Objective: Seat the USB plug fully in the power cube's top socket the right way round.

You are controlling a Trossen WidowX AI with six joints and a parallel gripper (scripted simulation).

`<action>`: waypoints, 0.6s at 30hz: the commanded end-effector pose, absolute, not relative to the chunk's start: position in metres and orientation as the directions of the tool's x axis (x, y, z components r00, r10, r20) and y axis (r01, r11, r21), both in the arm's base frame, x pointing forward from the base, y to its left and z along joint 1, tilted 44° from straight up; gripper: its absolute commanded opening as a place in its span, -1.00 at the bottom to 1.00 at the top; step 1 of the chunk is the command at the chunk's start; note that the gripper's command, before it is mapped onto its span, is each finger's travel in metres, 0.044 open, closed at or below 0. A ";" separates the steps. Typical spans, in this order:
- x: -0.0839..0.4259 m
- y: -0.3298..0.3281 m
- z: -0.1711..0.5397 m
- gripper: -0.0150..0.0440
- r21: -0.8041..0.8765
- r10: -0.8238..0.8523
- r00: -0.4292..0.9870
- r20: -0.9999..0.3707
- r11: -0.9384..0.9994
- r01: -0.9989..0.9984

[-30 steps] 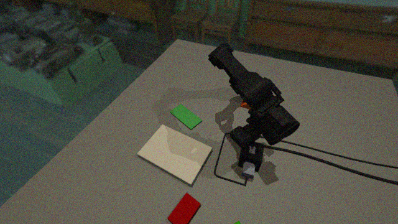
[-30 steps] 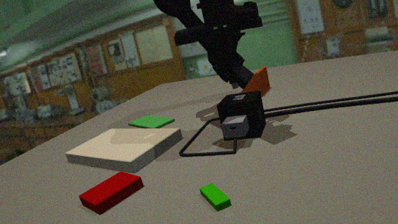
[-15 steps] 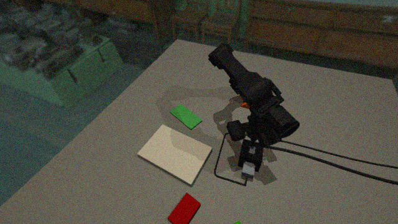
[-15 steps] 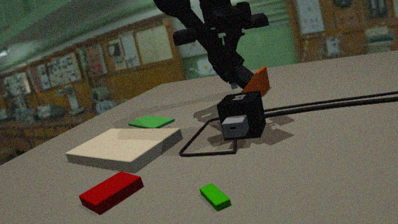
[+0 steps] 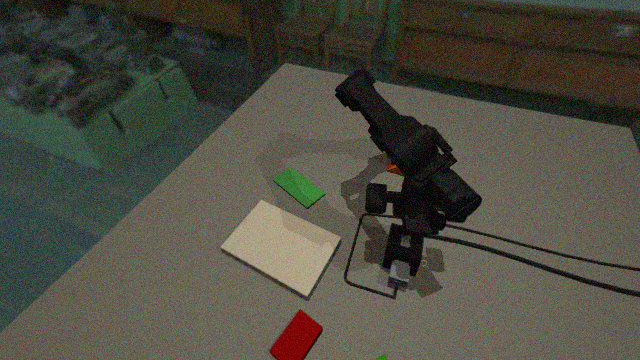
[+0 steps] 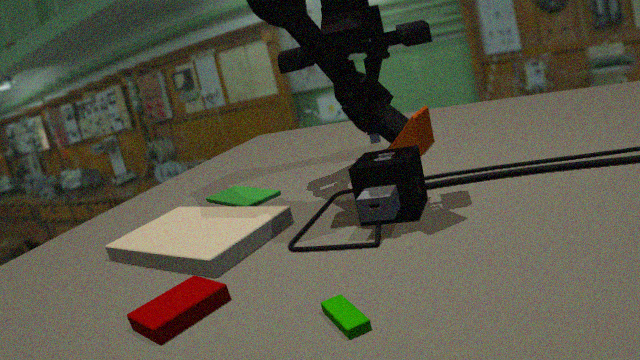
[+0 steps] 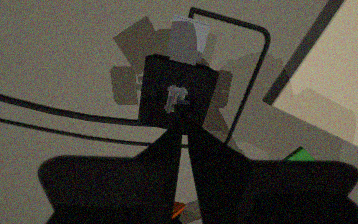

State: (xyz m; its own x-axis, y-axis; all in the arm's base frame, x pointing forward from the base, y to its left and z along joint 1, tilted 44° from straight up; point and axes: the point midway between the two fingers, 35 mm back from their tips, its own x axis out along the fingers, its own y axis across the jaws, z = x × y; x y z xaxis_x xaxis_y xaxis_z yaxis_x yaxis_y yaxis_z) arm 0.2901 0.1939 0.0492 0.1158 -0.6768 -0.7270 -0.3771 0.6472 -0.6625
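In the top view, the claw (image 5: 425,224) (image 6: 371,127) (image 7: 184,127) reached over the far side of the black power cube (image 5: 416,255) (image 6: 412,180) (image 7: 154,107), hiding whatever it gripped.

In the exterior view, a small pale tip, apparently the USB plug (image 6: 375,138), showed below the claw, behind the cube and out of its socket (image 5: 406,240) (image 6: 384,156) (image 7: 176,97). Being held clear presumably let it be turned round before reinsertion.

In the wrist view, the claw was nearly closed, pinching the plug, though its facing could not be told. The socket lay just above the fingertips, upper centre, probably kept in sight for lining up.
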 end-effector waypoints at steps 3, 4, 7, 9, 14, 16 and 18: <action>0.290 0.194 0.049 -0.49 -0.680 -0.677 0.116 -0.727 0.688 -0.252; 0.290 0.194 0.049 -0.49 -0.683 -0.677 0.116 -0.727 0.695 -0.227; 0.290 0.194 0.049 -0.49 -0.686 -0.677 0.116 -0.727 0.712 -0.150; 0.290 0.194 0.049 -0.49 -0.686 -0.677 0.116 -0.727 0.721 -0.099; 0.290 0.194 0.049 -0.49 -0.678 -0.677 0.116 -0.727 0.734 0.031; 0.290 0.194 0.049 -0.49 -0.672 -0.677 0.116 -0.727 0.736 0.083; 0.290 0.194 0.049 -0.49 -0.664 -0.677 0.116 -0.727 0.736 0.135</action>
State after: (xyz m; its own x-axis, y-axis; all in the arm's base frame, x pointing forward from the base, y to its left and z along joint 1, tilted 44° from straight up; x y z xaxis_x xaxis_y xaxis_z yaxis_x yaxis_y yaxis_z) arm 0.2901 0.1939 0.0492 0.1157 -0.6768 -0.7270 0.0807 0.7359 -0.6723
